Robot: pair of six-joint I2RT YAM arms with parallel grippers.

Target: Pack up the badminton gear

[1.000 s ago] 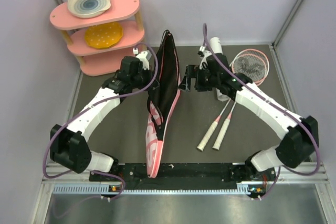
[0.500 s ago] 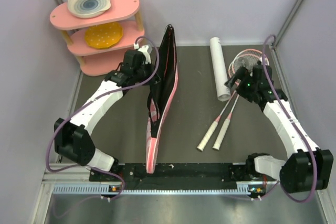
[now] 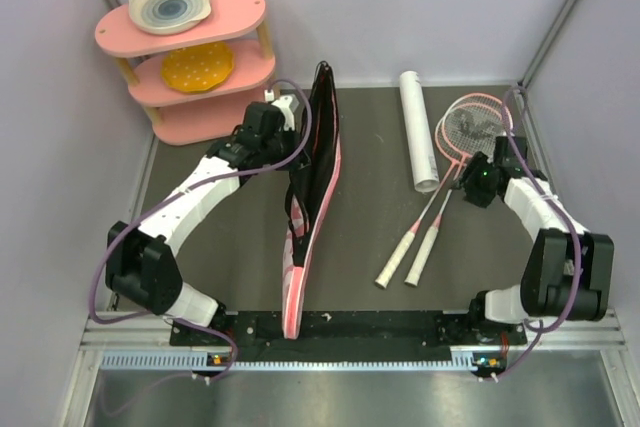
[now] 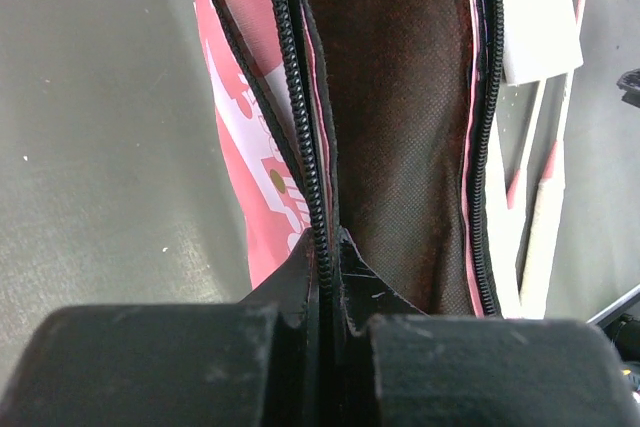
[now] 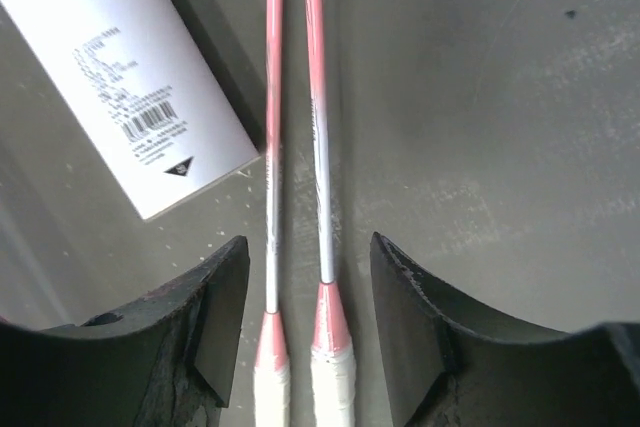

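The long pink racket bag (image 3: 298,247) stands on edge in the middle of the table, its dark inside (image 4: 400,127) gaping open. My left gripper (image 3: 300,132) (image 4: 335,277) is shut on the bag's black zipper edge and holds that side up. Two pink-framed rackets (image 3: 478,125) lie side by side at the right, white handles (image 3: 405,257) toward me. My right gripper (image 3: 468,179) (image 5: 310,287) hangs low over them, open, jaws on either side of both thin shafts (image 5: 322,197) just above the handles, touching neither. The white tube (image 3: 417,142) (image 5: 120,67) lies left of the rackets.
A pink three-tier shelf (image 3: 235,7) with plates stands at the back left, close behind my left arm. Walls close in on the left, back and right. A black rail (image 3: 350,325) runs along the near edge.
My right arm has swung from beside the bag's mouth over to the rackets and dropped down over their shafts, jaws narrowing. My left gripper keeps its hold on the bag edge.
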